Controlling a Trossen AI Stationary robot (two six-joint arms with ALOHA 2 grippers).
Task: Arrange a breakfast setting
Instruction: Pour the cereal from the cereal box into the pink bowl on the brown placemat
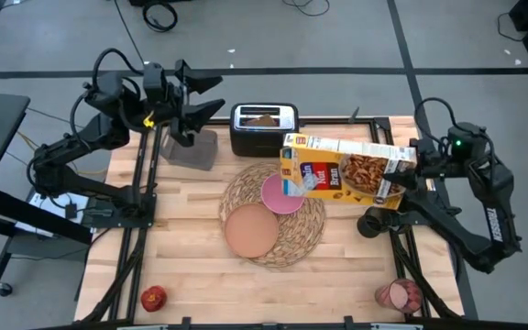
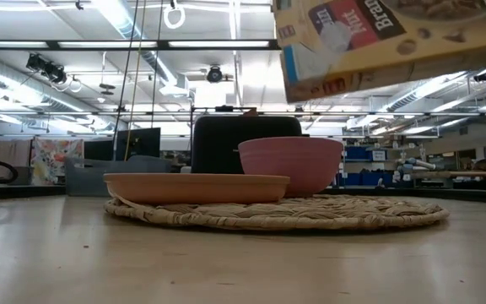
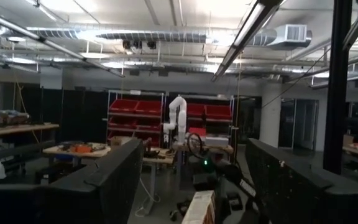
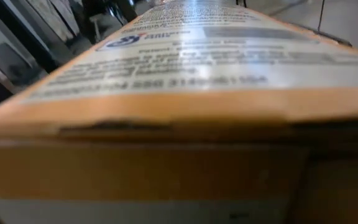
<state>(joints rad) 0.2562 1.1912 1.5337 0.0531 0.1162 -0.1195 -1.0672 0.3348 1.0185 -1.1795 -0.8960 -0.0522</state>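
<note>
My right gripper (image 1: pixel 409 167) is shut on the yellow cereal box (image 1: pixel 346 170), which hangs lengthwise above the pink bowl (image 1: pixel 280 196); the low view shows the box (image 2: pixel 378 42) over the bowl (image 2: pixel 292 165). The bowl and the salmon-tan plate (image 1: pixel 251 229) sit on the round woven placemat (image 1: pixel 302 240). A toast slice (image 1: pixel 263 118) sticks up out of the toaster (image 1: pixel 264 130). The red apple (image 1: pixel 153 297) lies near the front left. The reddish cup (image 1: pixel 400 295) lies at the front right. My left gripper (image 1: pixel 211 96) waits open, raised at the far left. No spoon shows. My right gripper holds the cereal box by its end nearest the table's right edge (image 1: pixel 400 172), coming in level from the right. The box fills the right wrist view (image 4: pixel 179 81) and hides the fingers. The box is lifted clear, with its left end (image 2: pixel 310 76) tipped lower, above the bowl.
The black-and-silver toaster stands at the far edge behind the placemat. A grey block (image 1: pixel 191 148) lies under my left gripper. Bare wood (image 1: pixel 191 247) stretches left of and in front of the placemat.
</note>
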